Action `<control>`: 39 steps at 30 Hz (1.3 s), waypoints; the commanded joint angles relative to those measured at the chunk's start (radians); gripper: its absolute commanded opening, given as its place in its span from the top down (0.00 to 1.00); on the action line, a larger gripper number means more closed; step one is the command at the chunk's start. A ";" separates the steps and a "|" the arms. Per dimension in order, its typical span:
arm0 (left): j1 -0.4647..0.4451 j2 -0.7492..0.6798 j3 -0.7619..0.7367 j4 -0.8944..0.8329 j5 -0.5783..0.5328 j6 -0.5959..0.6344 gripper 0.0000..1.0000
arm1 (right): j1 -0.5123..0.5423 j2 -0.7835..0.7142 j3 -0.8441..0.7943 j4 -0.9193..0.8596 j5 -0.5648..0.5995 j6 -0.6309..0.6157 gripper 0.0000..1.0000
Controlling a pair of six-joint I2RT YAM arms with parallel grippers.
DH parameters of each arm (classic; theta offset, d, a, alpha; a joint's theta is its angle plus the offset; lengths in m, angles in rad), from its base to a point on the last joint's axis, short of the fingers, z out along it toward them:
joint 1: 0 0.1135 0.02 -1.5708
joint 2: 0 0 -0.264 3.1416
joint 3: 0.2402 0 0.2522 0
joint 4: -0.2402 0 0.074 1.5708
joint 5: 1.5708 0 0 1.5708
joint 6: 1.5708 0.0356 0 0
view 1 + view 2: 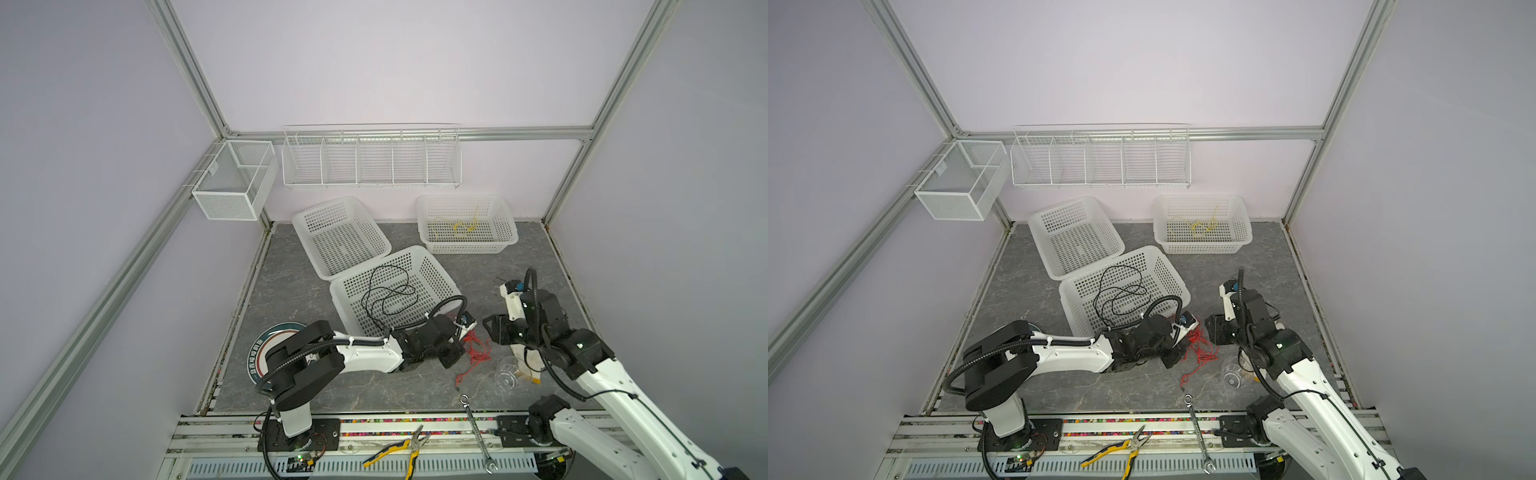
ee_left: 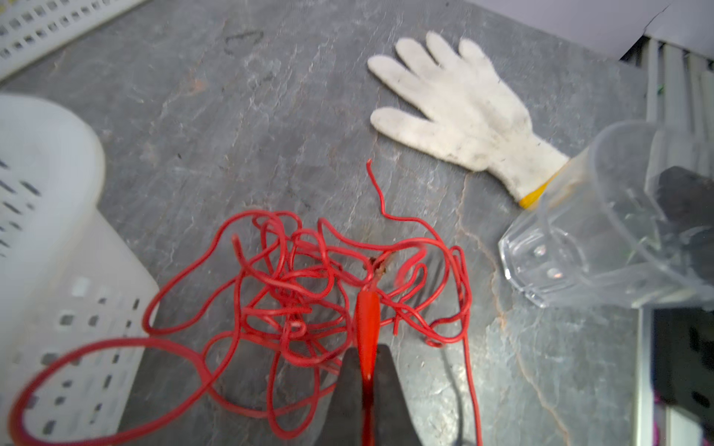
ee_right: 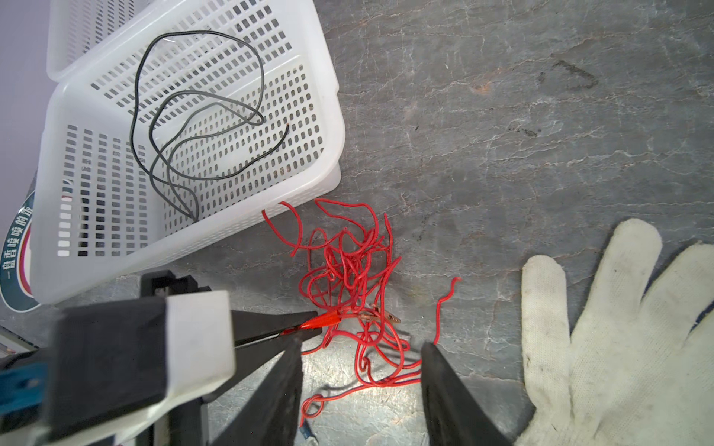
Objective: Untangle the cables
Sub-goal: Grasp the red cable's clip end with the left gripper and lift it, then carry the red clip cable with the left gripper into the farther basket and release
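Note:
A tangled red cable lies on the grey floor in front of the near basket. My left gripper is shut on the red clip sleeve at one end of this cable, low over the floor. My right gripper hangs open just above the same tangle, nothing between its fingers. A black cable lies looped in the near basket. A yellow cable rests in the far right basket.
A white work glove and a clear tumbler lie just right of the tangle. An empty basket stands at the back. A wrench and yellow-handled pliers lie at the front edge.

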 commanded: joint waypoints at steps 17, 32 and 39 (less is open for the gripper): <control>-0.001 -0.210 0.200 -0.109 -0.008 0.119 1.00 | 0.007 -0.114 -0.081 0.099 0.128 0.033 0.48; 0.086 -0.268 0.308 -0.207 -0.236 0.102 1.00 | 0.007 -0.174 -0.108 0.210 0.067 -0.009 0.40; 0.187 -0.305 0.311 -0.242 -0.413 0.104 1.00 | 0.007 -0.153 -0.108 0.264 0.061 -0.009 0.34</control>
